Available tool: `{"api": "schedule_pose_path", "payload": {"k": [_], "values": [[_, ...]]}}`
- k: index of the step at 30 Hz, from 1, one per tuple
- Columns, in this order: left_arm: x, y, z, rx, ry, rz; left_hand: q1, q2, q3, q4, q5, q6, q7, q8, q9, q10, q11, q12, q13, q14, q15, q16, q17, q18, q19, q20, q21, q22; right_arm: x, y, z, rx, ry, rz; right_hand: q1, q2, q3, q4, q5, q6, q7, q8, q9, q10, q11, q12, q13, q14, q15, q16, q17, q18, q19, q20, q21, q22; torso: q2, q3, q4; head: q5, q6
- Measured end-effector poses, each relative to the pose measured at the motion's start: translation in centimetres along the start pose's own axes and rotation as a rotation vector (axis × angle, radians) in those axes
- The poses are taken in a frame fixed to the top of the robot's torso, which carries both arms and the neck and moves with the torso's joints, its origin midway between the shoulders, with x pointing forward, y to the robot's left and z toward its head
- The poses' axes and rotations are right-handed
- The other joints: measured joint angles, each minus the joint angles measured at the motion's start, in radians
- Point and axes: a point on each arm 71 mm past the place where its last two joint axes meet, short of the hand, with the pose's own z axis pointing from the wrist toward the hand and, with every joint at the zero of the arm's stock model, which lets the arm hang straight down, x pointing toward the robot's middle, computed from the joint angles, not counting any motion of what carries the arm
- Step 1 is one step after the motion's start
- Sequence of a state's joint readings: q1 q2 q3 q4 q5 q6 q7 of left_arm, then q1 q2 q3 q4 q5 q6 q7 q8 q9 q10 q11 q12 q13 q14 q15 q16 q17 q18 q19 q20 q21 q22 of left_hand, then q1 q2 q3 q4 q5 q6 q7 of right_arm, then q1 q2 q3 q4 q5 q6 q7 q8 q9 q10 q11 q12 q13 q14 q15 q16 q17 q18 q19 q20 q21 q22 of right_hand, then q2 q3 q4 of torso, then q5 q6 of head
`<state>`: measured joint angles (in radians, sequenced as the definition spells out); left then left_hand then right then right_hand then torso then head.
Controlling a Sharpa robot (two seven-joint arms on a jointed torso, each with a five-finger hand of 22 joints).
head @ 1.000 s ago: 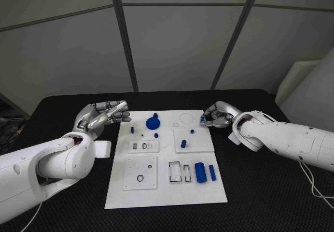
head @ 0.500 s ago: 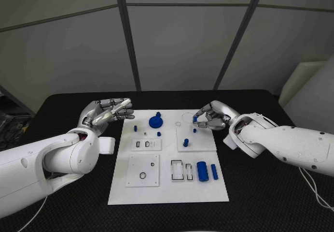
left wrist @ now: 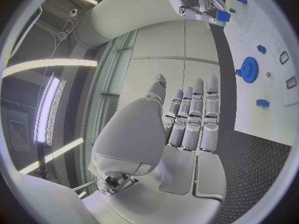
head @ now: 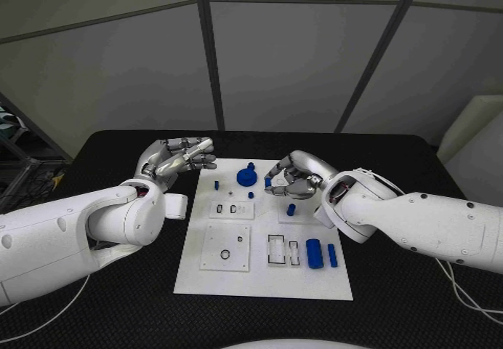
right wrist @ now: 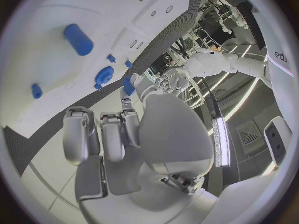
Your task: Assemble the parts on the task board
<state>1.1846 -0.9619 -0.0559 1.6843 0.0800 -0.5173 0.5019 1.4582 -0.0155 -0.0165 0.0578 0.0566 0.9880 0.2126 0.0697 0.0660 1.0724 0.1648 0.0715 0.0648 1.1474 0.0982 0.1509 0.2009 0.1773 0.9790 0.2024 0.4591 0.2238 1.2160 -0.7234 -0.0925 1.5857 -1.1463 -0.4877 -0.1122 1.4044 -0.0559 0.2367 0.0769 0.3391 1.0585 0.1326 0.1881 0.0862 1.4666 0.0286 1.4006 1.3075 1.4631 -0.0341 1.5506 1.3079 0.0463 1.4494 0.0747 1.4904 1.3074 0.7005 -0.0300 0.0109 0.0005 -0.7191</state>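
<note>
The white task board lies mid-table. On it are a blue gear, small blue pegs and two blue cylinders near the right edge. My right hand hovers over the board's far part, just right of the gear, and pinches a small blue part at its fingertips. That part also shows in the right wrist view, with the gear beyond it. My left hand is raised off the board's far left corner, fingers straight and holding nothing. The left wrist view shows the gear and the right hand.
Raised white plates with slots and holes sit on the board's left and middle. The black table surrounds the board. A grey panelled wall stands behind the table.
The camera has shifted. My right hand has moved left over the board toward the gear, carrying the small blue part. The left hand stays by the board's far left corner.
</note>
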Motion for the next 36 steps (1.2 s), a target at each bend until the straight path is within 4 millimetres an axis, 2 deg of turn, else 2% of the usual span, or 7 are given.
{"api": "schedule_pose_path", "payload": {"k": [10, 15, 36], "values": [[0.2, 0.1, 0.2, 0.0, 0.003, -0.001, 0.0, 0.0, 0.0, 0.0, 0.0, 0.0, 0.0, 0.0, 0.0, 0.0, 0.0, 0.0, 0.0, 0.0, 0.0, 0.0, 0.0, 0.0, 0.0, 0.0, 0.0, 0.0, 2.4, 2.3, 2.5, -0.021, 0.04, -0.064, 0.001, 0.001, 0.002, -0.003, 0.013, -0.002, -0.002, -0.006, 0.0, 0.0, 0.0, 0.0, 0.0, 0.0, 0.0, 0.0, 0.0, 0.0, 0.0, 0.0, 0.0, 0.0, -0.002, -0.0007, 0.0025, 0.011, -0.003], [0.2, 0.1, 0.3, 0.0, 0.001, 0.001, 0.0, 0.0, 0.0, 0.0, 0.0, 0.0, 0.0, 0.0, 0.0, 0.0, 0.0, 0.0, 0.0, 0.0, 0.0, 0.0, 0.0, 0.0, 0.0, 0.0, 0.0, 0.0, 3.4, 2.9, 3.2, -0.023, 0.059, -0.094, 0.001, 0.001, 0.003, -0.003, 0.013, 0.0, 0.0, -0.006, 0.0, 0.0, 0.0, 0.0, 0.0, 0.0, 0.0, 0.0, 0.0, 0.0, 0.0, 0.0, 0.0, 0.0, -0.001, -0.0001, 0.0012, 0.024, -0.006], [0.4, 0.1, 0.4, -0.004, 0.003, 0.0, 0.0, 0.0, -0.003, -0.003, 0.0, 0.0, 0.0, 0.0, 0.0, 0.0, 0.0, 0.0, 0.0, 0.0, 0.0, 0.0, 0.001, 0.0, 0.0, 0.0, 0.0, 0.0, 5.9, 3.3, 3.8, -0.001, 0.133, -0.17, 0.001, 0.001, 0.005, 0.0, 0.023, 0.001, 0.001, -0.006, 0.0, 0.0, 0.0, 0.0, 0.0, 0.0, 0.0, 0.0, 0.0, 0.0, 0.0, 0.0, 0.0, 0.0, 0.0, 0.0011, -0.0006, 0.034, -0.014]]}}
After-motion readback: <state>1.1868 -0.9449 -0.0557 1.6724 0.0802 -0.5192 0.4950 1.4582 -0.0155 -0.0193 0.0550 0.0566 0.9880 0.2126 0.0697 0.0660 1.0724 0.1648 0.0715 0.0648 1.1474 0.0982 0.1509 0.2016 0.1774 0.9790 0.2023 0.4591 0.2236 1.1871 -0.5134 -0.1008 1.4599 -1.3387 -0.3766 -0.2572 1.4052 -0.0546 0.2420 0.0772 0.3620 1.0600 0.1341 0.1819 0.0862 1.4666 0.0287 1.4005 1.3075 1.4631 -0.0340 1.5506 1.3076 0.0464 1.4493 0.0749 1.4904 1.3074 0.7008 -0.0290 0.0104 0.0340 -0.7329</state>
